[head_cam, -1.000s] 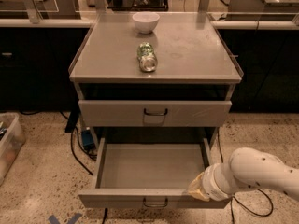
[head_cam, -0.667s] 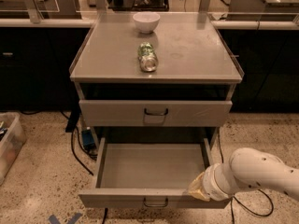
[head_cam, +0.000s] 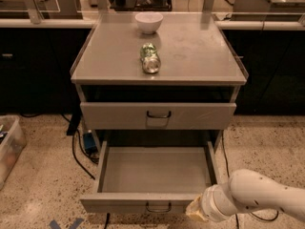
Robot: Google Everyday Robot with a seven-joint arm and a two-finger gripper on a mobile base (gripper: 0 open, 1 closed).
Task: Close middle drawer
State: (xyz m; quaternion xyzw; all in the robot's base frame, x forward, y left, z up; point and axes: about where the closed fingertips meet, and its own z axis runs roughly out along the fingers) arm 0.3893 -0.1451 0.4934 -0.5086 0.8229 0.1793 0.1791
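Note:
The middle drawer (head_cam: 155,175) is pulled far out of the grey metal cabinet and is empty inside. Its flat front (head_cam: 119,203) faces the camera at the bottom of the view, with a small dark wire handle (head_cam: 158,207) at centre. My gripper (head_cam: 195,209) is at the end of the white arm (head_cam: 257,199) that comes in from the lower right. It sits at the right end of the drawer's front, touching it or very near it. The top drawer (head_cam: 158,116), with a square plate under its handle, is shut.
On the cabinet top (head_cam: 200,56) a white bowl (head_cam: 148,22) stands at the back and a green can (head_cam: 150,57) lies on its side. Dark cables (head_cam: 78,151) run on the floor to the left. A clear bin (head_cam: 8,147) is at the far left.
The arm and gripper have sunk a little lower in the view, still by the drawer's right front corner. The drawer stands as far open as before.

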